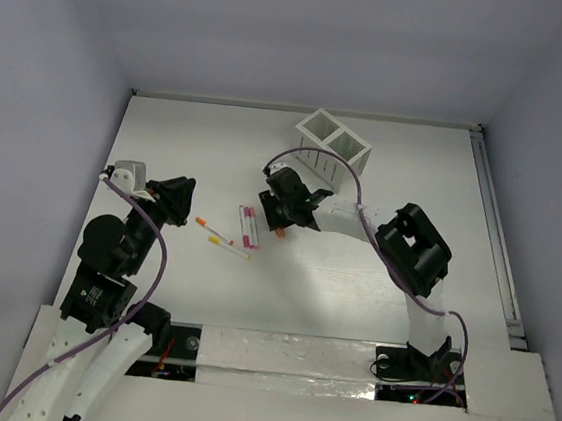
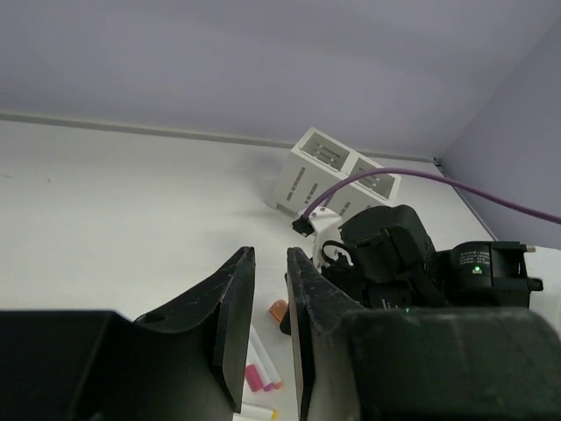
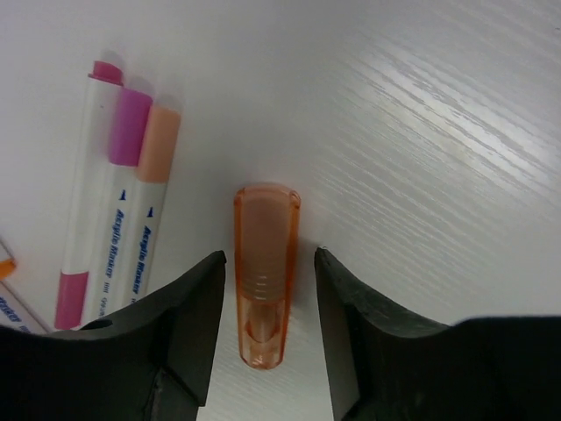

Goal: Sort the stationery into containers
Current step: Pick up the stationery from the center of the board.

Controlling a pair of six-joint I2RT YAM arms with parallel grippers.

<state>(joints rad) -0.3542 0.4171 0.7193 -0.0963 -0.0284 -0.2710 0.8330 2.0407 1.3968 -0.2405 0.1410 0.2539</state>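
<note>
Straddling the short, translucent orange plastic stick (image 3: 266, 289), my right gripper (image 3: 268, 259) stands with jaws apart — it lies between them, untouched. Likely light, stiff, slick — I'd pinch mid-barrel, across its smooth sides.

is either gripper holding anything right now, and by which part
Nothing is held. The right gripper straddles the short translucent orange stick lying on the white table, with gaps on both sides. The left gripper is empty, jaws slightly apart.
</note>
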